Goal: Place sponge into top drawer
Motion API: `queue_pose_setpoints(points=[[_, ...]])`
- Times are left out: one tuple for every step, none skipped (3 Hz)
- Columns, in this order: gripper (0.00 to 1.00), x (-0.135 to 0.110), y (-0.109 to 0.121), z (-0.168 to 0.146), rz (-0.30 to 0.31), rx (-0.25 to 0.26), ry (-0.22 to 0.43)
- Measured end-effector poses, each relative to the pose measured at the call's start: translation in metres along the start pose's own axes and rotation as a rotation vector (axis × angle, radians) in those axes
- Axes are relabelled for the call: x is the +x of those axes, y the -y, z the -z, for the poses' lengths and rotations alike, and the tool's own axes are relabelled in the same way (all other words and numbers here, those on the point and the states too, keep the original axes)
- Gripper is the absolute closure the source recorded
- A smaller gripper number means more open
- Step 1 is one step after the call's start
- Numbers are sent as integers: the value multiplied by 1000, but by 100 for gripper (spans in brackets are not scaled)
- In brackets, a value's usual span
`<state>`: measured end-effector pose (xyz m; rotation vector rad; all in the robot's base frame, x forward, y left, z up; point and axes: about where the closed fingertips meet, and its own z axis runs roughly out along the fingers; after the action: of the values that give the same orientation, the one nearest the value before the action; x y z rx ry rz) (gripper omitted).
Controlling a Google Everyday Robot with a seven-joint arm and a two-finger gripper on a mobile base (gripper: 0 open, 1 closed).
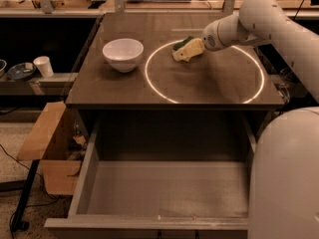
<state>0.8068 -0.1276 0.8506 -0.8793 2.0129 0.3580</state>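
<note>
gripper (198,45): right of white bowl (122,54); I see open jaws at sponge (187,49)
top drawer (164,193): open, below the bowl

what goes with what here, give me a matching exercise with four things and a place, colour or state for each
Things:
1. sponge
2. bowl
3. drawer
4. end effector

Descriptions:
a. white, on the left part of the table
b. pulled open below the table top
c. yellow with a green top
d. at the arm's tip, against the sponge, over the back of the table

Pairs: 1-c, 2-a, 3-b, 4-d
</note>
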Motion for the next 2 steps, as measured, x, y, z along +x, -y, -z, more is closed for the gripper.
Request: queue_pose_setpoints(points=[[0,7,14,-18,-17,25,-27],[0,7,14,-18,-17,25,-27]])
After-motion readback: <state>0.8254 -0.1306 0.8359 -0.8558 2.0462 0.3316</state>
